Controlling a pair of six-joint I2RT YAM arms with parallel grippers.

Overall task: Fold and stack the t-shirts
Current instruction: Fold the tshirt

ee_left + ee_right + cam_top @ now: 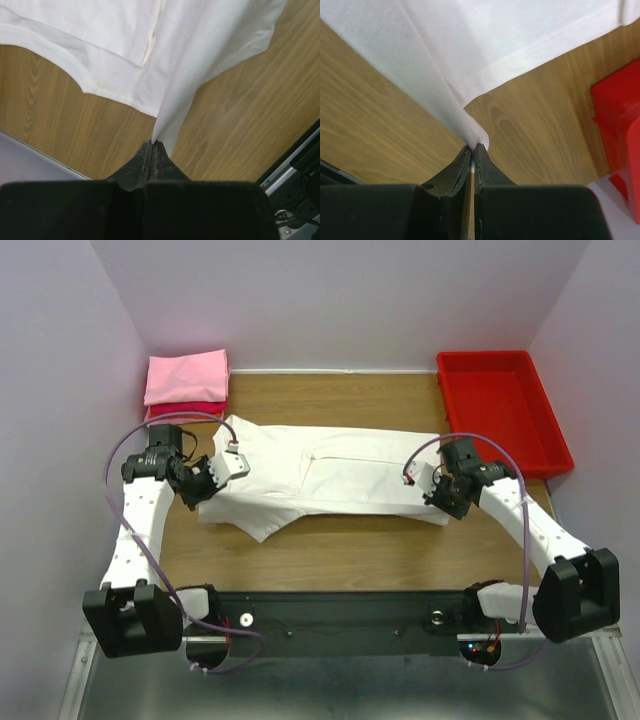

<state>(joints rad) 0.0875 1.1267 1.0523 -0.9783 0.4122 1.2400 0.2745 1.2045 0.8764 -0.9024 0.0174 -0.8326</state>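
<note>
A large white t-shirt (320,478) lies stretched across the middle of the wooden table, partly folded lengthwise. My left gripper (222,472) is shut on its left end; the left wrist view shows the white cloth (200,60) pinched at the fingertips (152,143) and lifted off the wood. My right gripper (432,485) is shut on its right end; the right wrist view shows the white cloth (470,50) running into the closed fingertips (473,147). A folded pink t-shirt (186,376) lies on a folded red one (185,409) at the back left corner.
A rigid red plastic tray (500,405) stands at the back right, and its corner shows in the right wrist view (620,130). Purple walls close in the left, back and right. The black arm-base rail (340,615) runs along the near edge.
</note>
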